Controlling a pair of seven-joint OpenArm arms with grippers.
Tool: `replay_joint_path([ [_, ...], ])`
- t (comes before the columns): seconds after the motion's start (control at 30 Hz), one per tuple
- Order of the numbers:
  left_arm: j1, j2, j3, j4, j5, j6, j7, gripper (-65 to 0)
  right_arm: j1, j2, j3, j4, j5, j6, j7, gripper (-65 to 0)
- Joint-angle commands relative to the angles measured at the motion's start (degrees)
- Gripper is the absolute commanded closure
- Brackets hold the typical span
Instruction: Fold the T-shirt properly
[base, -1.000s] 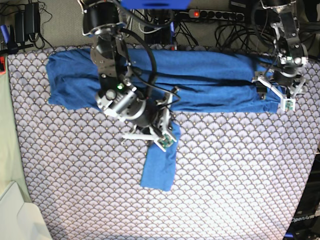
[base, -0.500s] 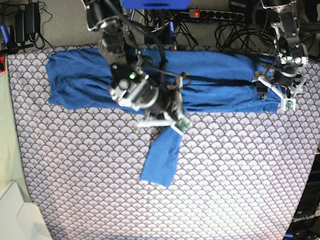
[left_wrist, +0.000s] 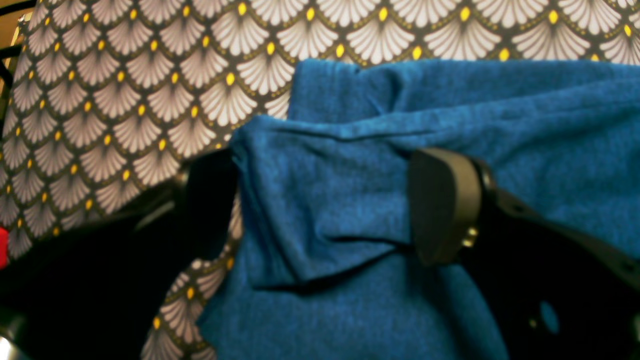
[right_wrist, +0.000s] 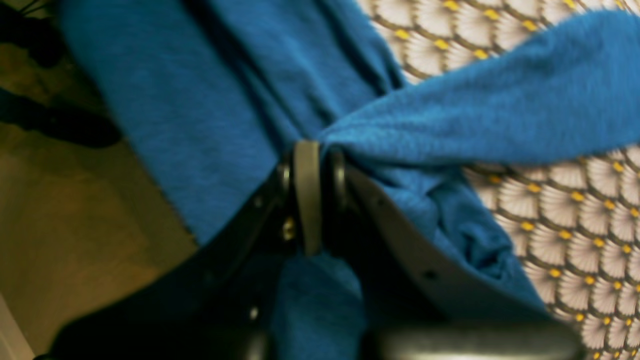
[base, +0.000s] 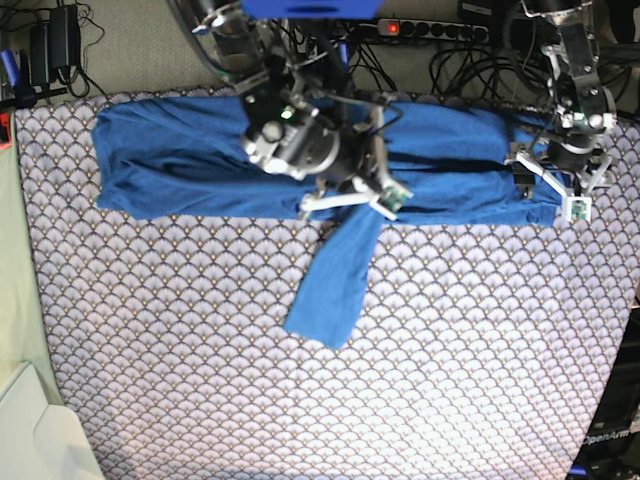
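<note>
Presently:
Right fingers (right_wrist: 307, 195): clamped on T-shirt (base: 450, 165) sleeve, which trails below them across table (base: 480, 360).
Left fingers (left_wrist: 440, 205): spread wide, straddling a fold at shirt's end.

T-shirt (base: 180, 160) across tablecloth (base: 470, 350) rear
</note>
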Motion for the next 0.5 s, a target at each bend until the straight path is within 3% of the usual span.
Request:
replay_joint_path([
  [0.0,-0.5,-0.6,-0.3,1.0,-0.1,0.2,-1.1,-51.9,0.6,-0.7,-0.7,0.9,0.6,0.1,1.3,0.0],
  [0.37,-0.5,-0.6,-0.3,1.1,-0.1,0.2,-1.1,-51.9,0.8,-0.7,-2.1,0.9,0.4,0.1,0.8,-0.2],
  [0.47,-0.5,-0.6,-0.3,1.1,-0.1,0.2,-1.1,-51.9,0.8,-0.7,-2.1,0.9,0.4,0.1,0.7,-4.0],
])
